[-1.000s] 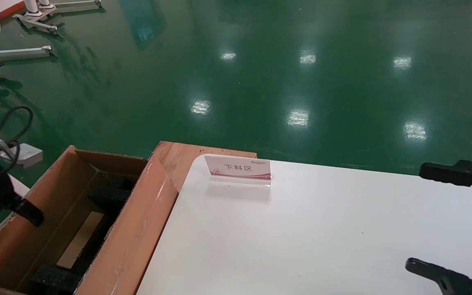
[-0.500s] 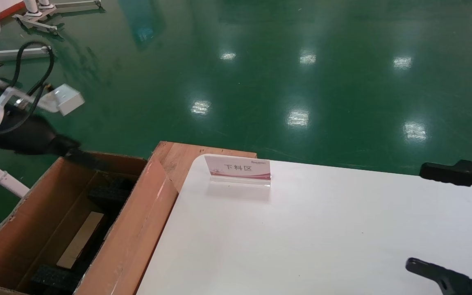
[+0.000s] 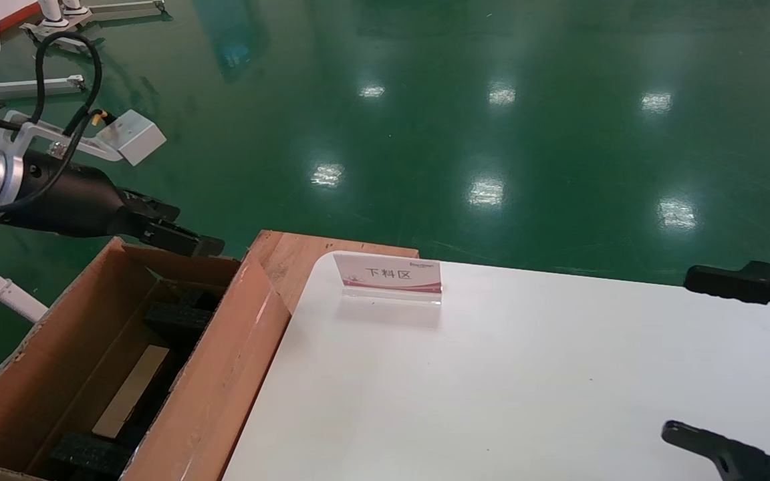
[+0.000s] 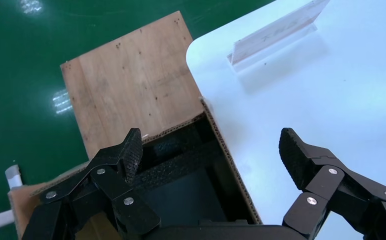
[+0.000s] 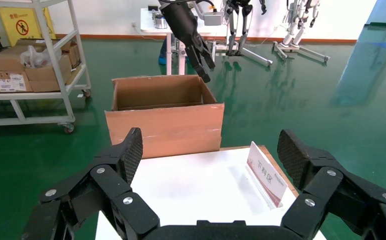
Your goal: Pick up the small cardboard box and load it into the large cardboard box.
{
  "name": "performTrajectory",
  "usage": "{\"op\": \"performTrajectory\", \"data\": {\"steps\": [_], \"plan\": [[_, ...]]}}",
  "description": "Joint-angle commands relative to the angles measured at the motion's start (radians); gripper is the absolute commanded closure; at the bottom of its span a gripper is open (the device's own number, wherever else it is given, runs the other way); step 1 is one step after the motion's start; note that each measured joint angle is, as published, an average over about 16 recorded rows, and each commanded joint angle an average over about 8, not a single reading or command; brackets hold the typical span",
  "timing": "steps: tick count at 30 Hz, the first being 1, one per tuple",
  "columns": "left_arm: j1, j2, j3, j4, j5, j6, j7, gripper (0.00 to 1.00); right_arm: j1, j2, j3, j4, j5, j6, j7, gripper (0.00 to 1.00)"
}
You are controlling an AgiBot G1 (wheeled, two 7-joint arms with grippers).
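Note:
The large cardboard box [image 3: 224, 374] stands open at the table's left, with black foam blocks [image 3: 178, 319] inside. A tan cardboard face [image 3: 132, 389] lies low between the foam; it looks like the small cardboard box, though only a strip shows. My left gripper [image 3: 174, 232] hovers open and empty above the box's far end. In the left wrist view [image 4: 211, 145] its jaws stand wide over the box's corner [image 4: 230, 170]. My right gripper [image 3: 682, 354] is open and empty over the table's right edge. The right wrist view [image 5: 210, 145] shows the large box [image 5: 163, 120] across the table.
A white table [image 3: 492, 374] holds a small sign stand [image 3: 390, 275] near its far edge. A wooden board [image 3: 291, 257] lies behind the box. Green floor surrounds everything. A shelf cart [image 5: 31, 65] with cartons and some metal stands [image 3: 37, 87] are farther off.
My left gripper rose from inside the large box beside its left wall. It then moved up and forward to above the box's far end. The right arm has not moved.

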Motion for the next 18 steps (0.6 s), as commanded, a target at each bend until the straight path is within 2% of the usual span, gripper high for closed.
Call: {"op": "performTrajectory", "data": {"steps": [1, 5, 8, 18], "plan": [[-0.002, -0.001, 0.001, -0.002, 0.001, -0.003, -0.001, 0.0, 0.0, 0.0, 0.0, 0.0, 0.0, 0.0, 0.0, 0.0], [0.011, 0.003, -0.01, 0.004, 0.0, 0.005, 0.004, 0.0, 0.0, 0.0, 0.0, 0.0, 0.0, 0.0, 0.0, 0.0], [0.045, 0.008, -0.052, 0.003, -0.007, 0.017, 0.02, 0.0, 0.0, 0.0, 0.0, 0.0, 0.0, 0.0, 0.0, 0.0], [0.277, 0.035, -0.362, -0.028, -0.056, 0.093, 0.136, 0.0, 0.0, 0.0, -0.001, -0.001, 0.0, 0.0, -0.001, 0.0]]}}
